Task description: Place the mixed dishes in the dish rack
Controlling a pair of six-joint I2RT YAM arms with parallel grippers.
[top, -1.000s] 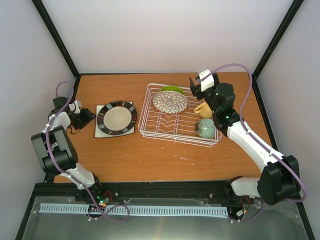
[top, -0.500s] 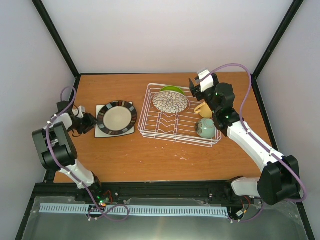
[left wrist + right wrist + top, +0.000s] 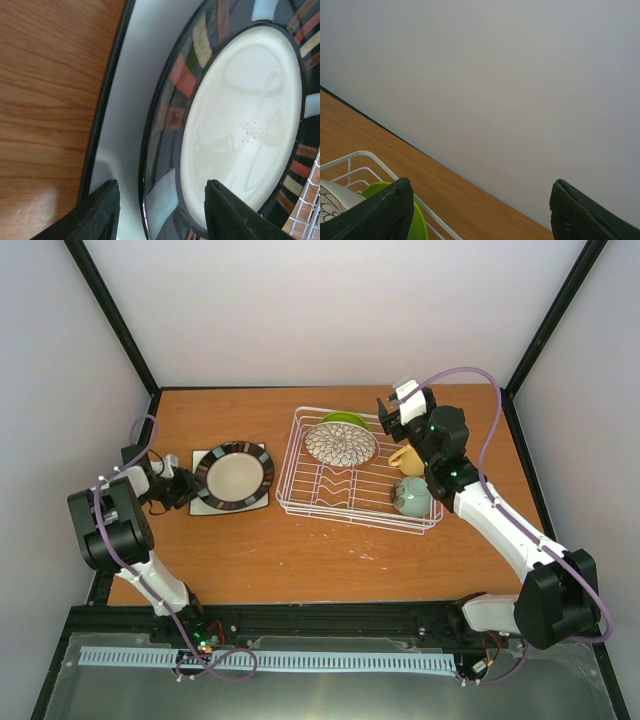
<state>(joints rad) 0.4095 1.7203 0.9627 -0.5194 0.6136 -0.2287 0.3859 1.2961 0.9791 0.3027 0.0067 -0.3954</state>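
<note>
top external: the wooden table (image 3: 300,550), within pale walls (image 3: 330,310), carries the dish rack (image 3: 287,502) holding the petal-patterned plate (image 3: 341,444), lime-green small plate (image 3: 345,419), pale yellow handled mug (image 3: 405,459) and pale mint bowl (image 3: 411,496); left of it the dark-rimmed cream plate (image 3: 234,475) lies on the white square plate (image 3: 200,506). left wrist: the left gripper (image 3: 161,184), part open, straddles that plate's rim. right wrist: the right gripper (image 3: 481,184) gapes wide and empty over the rack's far corner.

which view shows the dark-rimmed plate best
Top external: the dark-rimmed cream plate shows whole, sitting on the white square plate. Left wrist shows most of it, reaching beyond the fingers. Right wrist misses it.
</note>
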